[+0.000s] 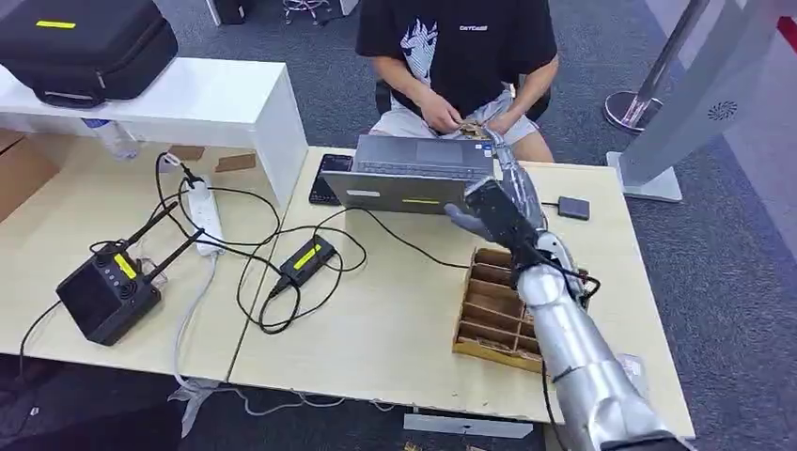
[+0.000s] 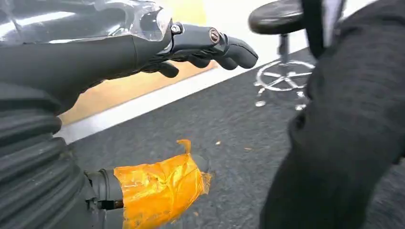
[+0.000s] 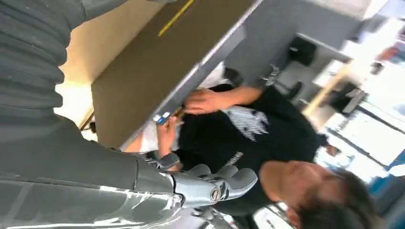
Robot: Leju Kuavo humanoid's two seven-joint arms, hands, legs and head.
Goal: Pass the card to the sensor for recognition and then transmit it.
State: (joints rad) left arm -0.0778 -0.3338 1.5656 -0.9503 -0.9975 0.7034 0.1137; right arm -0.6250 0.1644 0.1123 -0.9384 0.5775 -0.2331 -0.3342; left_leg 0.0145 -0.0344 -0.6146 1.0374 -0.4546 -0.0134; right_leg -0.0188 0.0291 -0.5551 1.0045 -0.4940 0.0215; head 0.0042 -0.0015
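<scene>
My right hand [image 1: 505,199] reaches over the right corner of the grey laptop [image 1: 414,172] toward a seated person [image 1: 458,42]. Its fingers [image 3: 217,183] are spread and lightly bent, with nothing in them. The person's hands [image 1: 451,116] are together in the lap behind the laptop, and a small brownish-gold item [image 3: 161,118] shows at their fingertips; I cannot tell if it is the card. A small dark square sensor [image 1: 573,208] lies on the table just right of my hand. My left hand [image 2: 205,45] hangs over the carpet, empty, with its orange-taped thumb [image 2: 157,188] well apart from the fingers.
A cardboard divider box [image 1: 491,310] sits under my right forearm. A phone [image 1: 330,177], a power strip [image 1: 204,214], tangled cables, a yellow-marked black box [image 1: 307,257] and an antenna unit [image 1: 108,287] lie to the left. A white shelf [image 1: 202,99] carries a black case.
</scene>
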